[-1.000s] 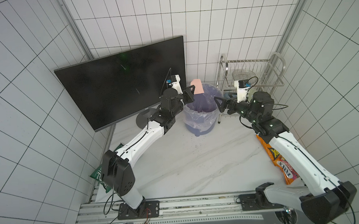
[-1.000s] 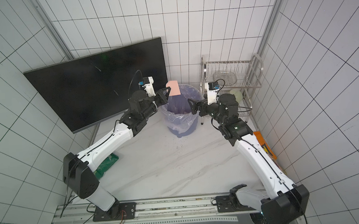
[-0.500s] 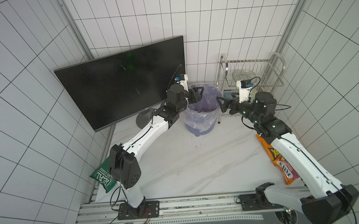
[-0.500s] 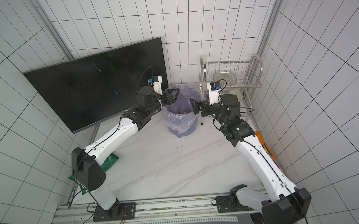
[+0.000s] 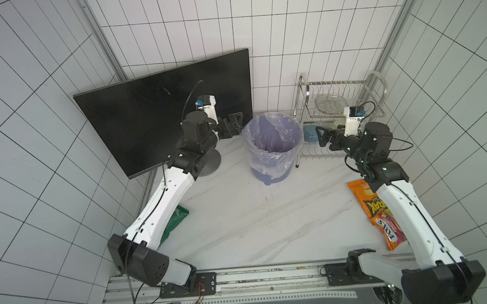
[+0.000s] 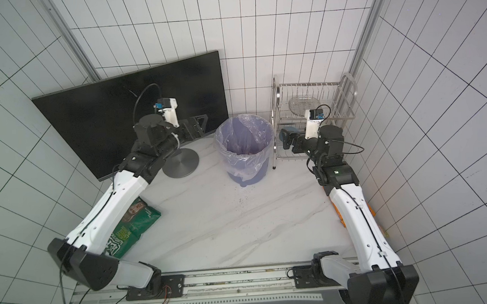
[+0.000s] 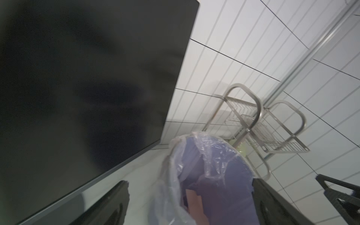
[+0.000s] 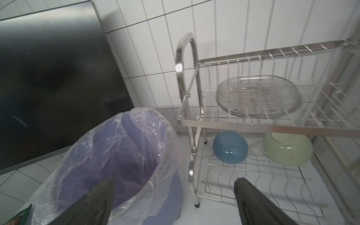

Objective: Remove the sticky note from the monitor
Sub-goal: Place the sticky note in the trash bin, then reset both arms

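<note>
Your top views look steeply down over the whole table (image 5: pixel 241 217).
Both wrist cameras closely face the bin (image 7: pixel 224 185) just ahead.

A black monitor (image 5: pixel 152 118) on a grey base (image 6: pixel 181 163), a purple bin (image 5: pixel 270 171) lined in clear plastic with a pink sticky note (image 7: pixel 194 202), a blue bowl (image 8: pixel 229 147) and a pale green bowl (image 8: pixel 287 147) in a silver rack (image 8: pixel 272 128), a green snack bag (image 6: pixel 133 225) and an orange snack bag (image 5: pixel 366 200) colour the white, grey-veined marble tabletop (image 5: pixel 241 223) between white tiled walls (image 5: pixel 286 32) with dark grout.

We see the left gripper (image 6: pixel 198 127), jaws apart. Just ahead of them stands the lined bin (image 6: pixel 248 170), with the monitor (image 6: pixel 93 125) alongside.
</note>
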### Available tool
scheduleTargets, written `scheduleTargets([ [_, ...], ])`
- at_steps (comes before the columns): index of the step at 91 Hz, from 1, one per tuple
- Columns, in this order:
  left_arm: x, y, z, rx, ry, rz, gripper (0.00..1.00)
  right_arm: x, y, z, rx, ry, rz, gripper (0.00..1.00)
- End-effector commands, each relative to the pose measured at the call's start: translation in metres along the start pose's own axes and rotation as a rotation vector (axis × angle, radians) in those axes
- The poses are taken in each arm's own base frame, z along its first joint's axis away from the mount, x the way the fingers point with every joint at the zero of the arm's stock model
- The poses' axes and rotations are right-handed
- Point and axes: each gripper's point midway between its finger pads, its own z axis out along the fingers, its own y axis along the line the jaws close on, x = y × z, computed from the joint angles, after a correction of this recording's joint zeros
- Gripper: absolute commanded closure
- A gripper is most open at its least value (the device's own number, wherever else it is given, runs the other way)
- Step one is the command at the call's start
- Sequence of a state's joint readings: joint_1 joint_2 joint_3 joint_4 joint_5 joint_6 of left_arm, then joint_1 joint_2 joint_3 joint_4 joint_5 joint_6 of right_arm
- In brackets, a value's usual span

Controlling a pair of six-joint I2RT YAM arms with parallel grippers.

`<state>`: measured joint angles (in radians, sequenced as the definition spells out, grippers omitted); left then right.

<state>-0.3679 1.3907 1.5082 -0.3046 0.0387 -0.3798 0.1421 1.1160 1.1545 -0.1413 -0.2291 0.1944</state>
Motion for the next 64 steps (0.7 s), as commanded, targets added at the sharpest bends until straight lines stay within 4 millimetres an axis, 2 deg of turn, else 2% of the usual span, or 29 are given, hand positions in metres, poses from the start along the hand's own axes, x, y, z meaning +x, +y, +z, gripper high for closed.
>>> scheduleTargets([
  [1,0.027,0.049,-0.022,-0.208,0.006,0.077,0.01,0.021,-0.037,-0.017,0.103,0.032,0.049,0.01],
  [8,0.036,0.072,-0.043,-0.299,-0.035,0.091,0.01,0.045,-0.064,-0.027,0.196,0.058,0.069,0.01],
  [13,0.056,0.098,-0.051,-0.373,-0.018,0.071,0.01,0.058,-0.082,-0.034,0.265,0.065,0.075,0.01],
  [18,0.075,0.123,-0.057,-0.441,-0.010,0.035,0.01,0.079,-0.101,-0.035,0.338,0.086,0.078,0.01],
  [20,0.077,0.130,-0.061,-0.461,-0.019,0.025,0.01,0.087,-0.106,-0.035,0.357,0.094,0.078,0.01],
  [26,0.102,0.156,-0.069,-0.527,-0.012,0.011,0.01,0.108,-0.120,-0.036,0.406,0.115,0.077,0.01],
  [32,0.115,0.173,-0.077,-0.575,-0.033,0.004,0.01,0.125,-0.130,-0.036,0.445,0.122,0.069,0.01],
  [38,0.139,0.196,-0.083,-0.612,-0.025,-0.010,0.01,0.137,-0.138,-0.033,0.467,0.109,0.064,0.01],
  [46,0.160,0.220,-0.087,-0.646,-0.025,0.009,0.01,0.158,-0.146,-0.028,0.479,0.090,0.054,0.01],
  [55,0.166,0.238,-0.086,-0.666,-0.042,0.038,0.01,0.179,-0.156,-0.022,0.492,0.059,0.023,0.01],
  [64,0.174,0.244,-0.070,-0.616,-0.013,0.062,0.02,0.192,-0.164,-0.014,0.500,0.037,-0.016,0.01],
])
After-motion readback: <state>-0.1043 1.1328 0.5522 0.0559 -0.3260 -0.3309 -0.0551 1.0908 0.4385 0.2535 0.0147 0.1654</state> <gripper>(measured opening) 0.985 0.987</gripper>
